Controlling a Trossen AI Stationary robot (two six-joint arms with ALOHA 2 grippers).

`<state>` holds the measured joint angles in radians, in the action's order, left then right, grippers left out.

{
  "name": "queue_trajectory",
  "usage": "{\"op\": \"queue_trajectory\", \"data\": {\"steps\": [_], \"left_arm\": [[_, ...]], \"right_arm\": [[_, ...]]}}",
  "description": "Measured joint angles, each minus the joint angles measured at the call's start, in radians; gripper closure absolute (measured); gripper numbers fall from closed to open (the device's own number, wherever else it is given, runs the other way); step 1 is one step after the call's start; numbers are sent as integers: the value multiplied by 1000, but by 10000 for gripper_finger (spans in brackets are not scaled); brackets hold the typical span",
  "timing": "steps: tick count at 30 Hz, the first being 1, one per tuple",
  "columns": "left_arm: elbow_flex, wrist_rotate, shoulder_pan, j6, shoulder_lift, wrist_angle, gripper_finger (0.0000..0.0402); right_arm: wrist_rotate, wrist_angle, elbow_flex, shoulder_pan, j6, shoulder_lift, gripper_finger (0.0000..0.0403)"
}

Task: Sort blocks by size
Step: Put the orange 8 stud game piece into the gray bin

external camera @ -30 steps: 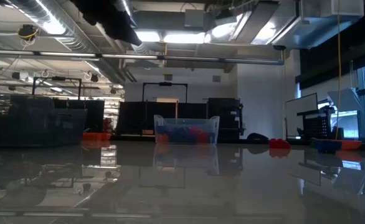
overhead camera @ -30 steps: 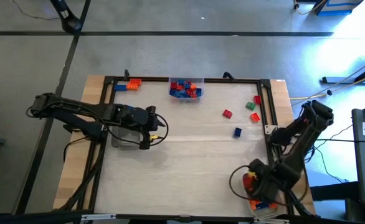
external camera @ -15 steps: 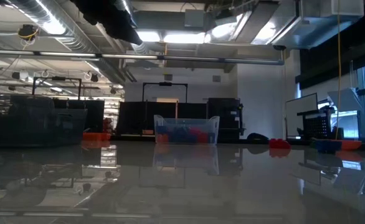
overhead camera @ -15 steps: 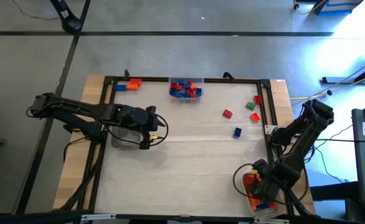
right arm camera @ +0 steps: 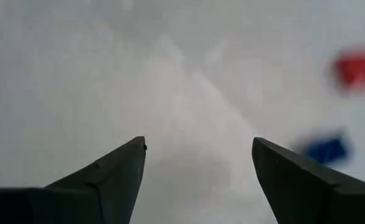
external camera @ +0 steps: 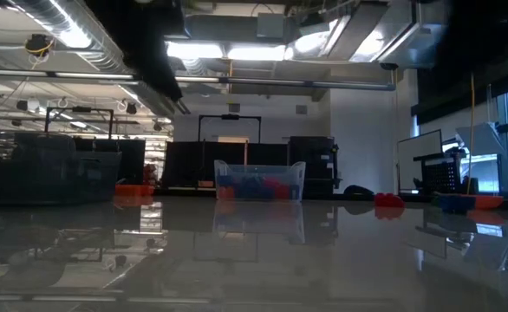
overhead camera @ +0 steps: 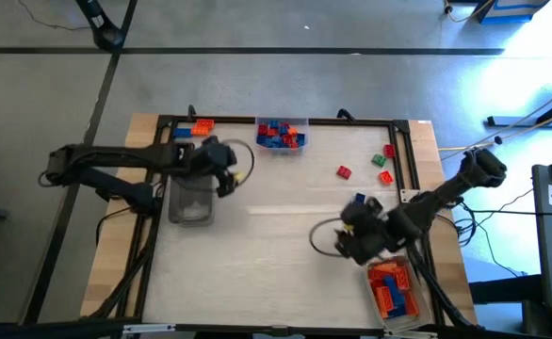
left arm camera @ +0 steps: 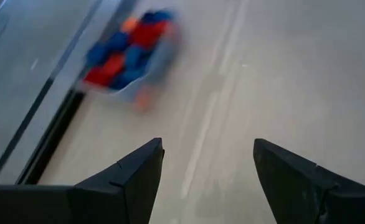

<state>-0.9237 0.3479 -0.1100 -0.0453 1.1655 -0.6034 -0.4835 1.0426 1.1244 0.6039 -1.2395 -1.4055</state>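
Loose blocks lie at the table's far right: a red one point(overhead camera: 344, 171), a blue one point(overhead camera: 359, 200), a green one point(overhead camera: 378, 160) and an orange-red one point(overhead camera: 385, 176). In the right wrist view the red block point(right arm camera: 355, 68) and the blue block point(right arm camera: 326, 149) lie off to one side, beyond the fingers. My right gripper point(overhead camera: 340, 240) hovers open over bare table just near of the blue block. My left gripper point(overhead camera: 231, 172) is open above the table's left part, and its wrist view faces the far tray of blue and red blocks point(left arm camera: 129, 53).
A clear tray of blue and red blocks point(overhead camera: 282, 135) stands at the far edge. A tray of orange and red blocks point(overhead camera: 391, 287) sits at the near right corner, a clear tray point(overhead camera: 190, 201) at the left. Orange and blue blocks point(overhead camera: 201, 126) lie far left. A black frame point(overhead camera: 398, 169) borders the table.
My right gripper has swung from over the near-right tray toward the table's middle and far side, turning as it went; that tray's orange and red blocks now show uncovered. My left gripper has swung toward the far edge, off the clear left tray.
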Motion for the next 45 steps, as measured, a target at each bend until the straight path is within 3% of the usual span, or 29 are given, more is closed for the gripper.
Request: {"op": "queue_trajectory", "data": {"steps": [10, 17, 22, 32, 40, 45], "left_arm": [[0, 3, -420, -115, 123, 1, 164], [0, 2, -638, -130, 270, 26, 166], [0, 1, -765, -139, 360, 27, 194], [1, -5, -832, -86, 466, 188, 255], [-1, -5, -868, -75, 539, 210, 282], [-4, -84, -855, -50, 559, 196, 290]], "right_arm": [[-282, -239, 0, -234, 567, -29, 110], [-291, -349, 0, -351, 725, -99, 110], [-284, -367, 0, -390, 748, -162, 110], [-202, -377, 0, -389, 748, -234, 110], [-152, -394, 0, -388, 748, -234, 110], [-152, -391, 0, -388, 748, -234, 110]]}}
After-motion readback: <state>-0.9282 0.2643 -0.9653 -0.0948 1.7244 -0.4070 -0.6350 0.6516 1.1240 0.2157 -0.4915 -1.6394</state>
